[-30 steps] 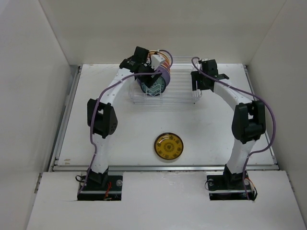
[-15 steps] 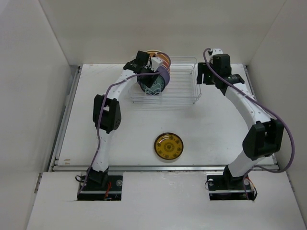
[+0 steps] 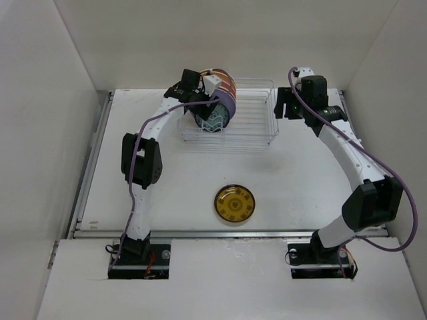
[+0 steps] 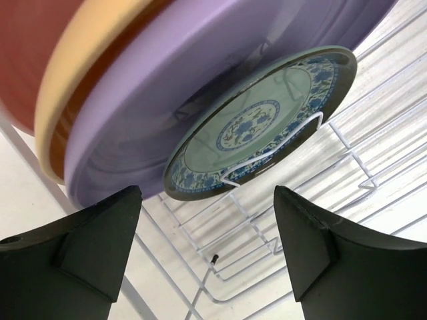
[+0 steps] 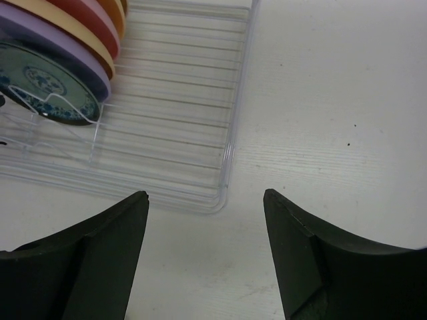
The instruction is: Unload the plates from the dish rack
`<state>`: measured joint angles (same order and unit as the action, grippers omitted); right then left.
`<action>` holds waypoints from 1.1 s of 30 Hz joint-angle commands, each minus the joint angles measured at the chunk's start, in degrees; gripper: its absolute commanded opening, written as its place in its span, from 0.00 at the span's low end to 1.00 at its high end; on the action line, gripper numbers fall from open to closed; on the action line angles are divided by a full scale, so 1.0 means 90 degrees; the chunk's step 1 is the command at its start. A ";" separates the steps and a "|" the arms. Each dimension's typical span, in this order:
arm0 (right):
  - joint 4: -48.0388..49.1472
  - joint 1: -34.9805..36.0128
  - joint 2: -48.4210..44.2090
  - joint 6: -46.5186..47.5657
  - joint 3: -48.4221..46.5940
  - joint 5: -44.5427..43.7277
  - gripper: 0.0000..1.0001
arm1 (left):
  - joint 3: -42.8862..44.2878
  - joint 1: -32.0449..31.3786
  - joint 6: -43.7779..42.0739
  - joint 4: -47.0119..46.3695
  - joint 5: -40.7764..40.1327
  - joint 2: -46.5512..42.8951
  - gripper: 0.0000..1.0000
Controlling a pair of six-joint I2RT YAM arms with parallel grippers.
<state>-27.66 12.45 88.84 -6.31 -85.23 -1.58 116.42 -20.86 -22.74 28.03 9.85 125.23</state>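
The dish rack (image 3: 250,127) stands at the back of the table, with plates upright at its left end. A dark blue-green patterned plate (image 4: 267,127) leans in front, with a lavender plate (image 4: 167,100), a cream one (image 4: 63,93) and a pink one (image 4: 27,60) behind it. An amber-yellow plate (image 3: 235,203) lies flat mid-table. My left gripper (image 4: 207,233) hangs open just in front of the blue-green plate (image 3: 212,119), holding nothing. My right gripper (image 5: 207,247) is open over the bare table at the corner of the rack (image 5: 173,113).
White walls enclose the table on three sides. Both arms arch over the table on either side of the amber-yellow plate, and the rack's right part holds no plates. A metal rail (image 3: 227,233) runs along the table's near edge.
The left arm shifted a little at the stacked plates, which stay in the rack. The right arm swung outward, its gripper backing off the rack's right end.
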 commanded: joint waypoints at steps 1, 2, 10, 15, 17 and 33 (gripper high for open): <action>0.0017 0.0023 -0.0056 -0.0061 0.0037 0.0195 0.76 | 0.0238 0.0043 -0.0149 -0.0175 0.0029 -0.0438 0.78; 0.0017 0.0023 -0.0056 -0.0061 0.0037 0.0196 0.76 | 0.0238 0.0043 -0.0149 -0.0175 0.0029 -0.0438 0.78; 0.0017 0.0023 -0.0193 -0.0061 0.0231 0.0323 0.76 | 0.0832 0.0043 -0.0276 -0.0117 -0.0059 0.0284 0.75; -0.0188 0.0023 -0.0320 -0.0061 0.0232 0.0323 0.76 | 0.1643 0.0257 0.0055 0.0019 -0.0147 0.1007 0.64; -0.0246 0.0023 -0.0456 -0.0061 0.0232 0.0323 0.76 | 0.1723 0.0316 0.0114 0.0147 0.0144 0.1076 0.56; -0.0248 0.0023 -0.0613 -0.0129 0.0348 0.0771 0.76 | 0.1225 0.0443 0.0915 0.0674 0.0791 0.0268 0.00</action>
<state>-31.07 12.45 83.40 -6.48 -82.43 2.76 128.75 -16.91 -19.90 31.53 13.74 135.20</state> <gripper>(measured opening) 0.756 0.054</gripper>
